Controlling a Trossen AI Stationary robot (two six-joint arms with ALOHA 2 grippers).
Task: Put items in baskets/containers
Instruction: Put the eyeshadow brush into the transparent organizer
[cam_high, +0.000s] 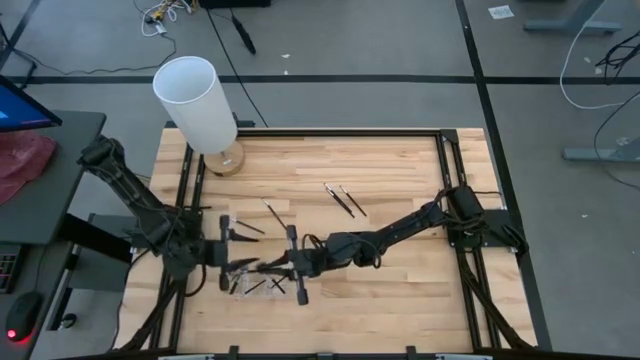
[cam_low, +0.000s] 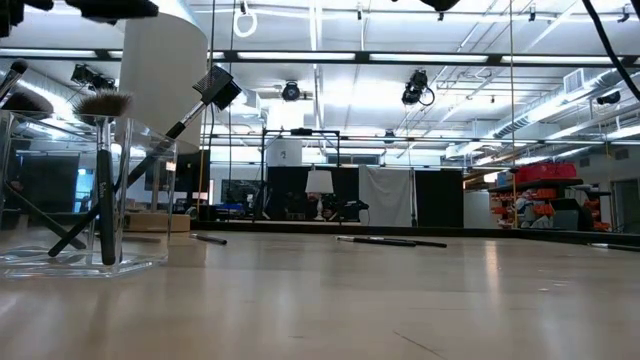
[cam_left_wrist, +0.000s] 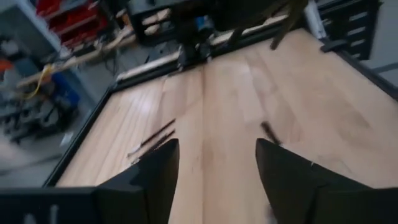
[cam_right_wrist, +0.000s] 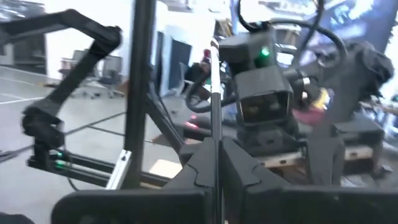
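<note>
right gripper (cam_right_wrist: 214, 162) clamped on a brush (cam_right_wrist: 213, 93) over tray (cam_low: 60, 262), left gripper (cam_left_wrist: 217, 168) apart: risk of collision, brush missing.

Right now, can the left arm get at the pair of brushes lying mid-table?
Probably yes. The left end effector is open and empty, and bare wood lies between it and the brush pair. The right end effector, shut on a brush, sits nearby, so it might crowd the path.

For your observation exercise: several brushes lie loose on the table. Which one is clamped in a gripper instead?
The thin dark brush standing upright between the right gripper's shut fingers. The pair of brushes farther out lies flat on the wood, untouched.
</note>
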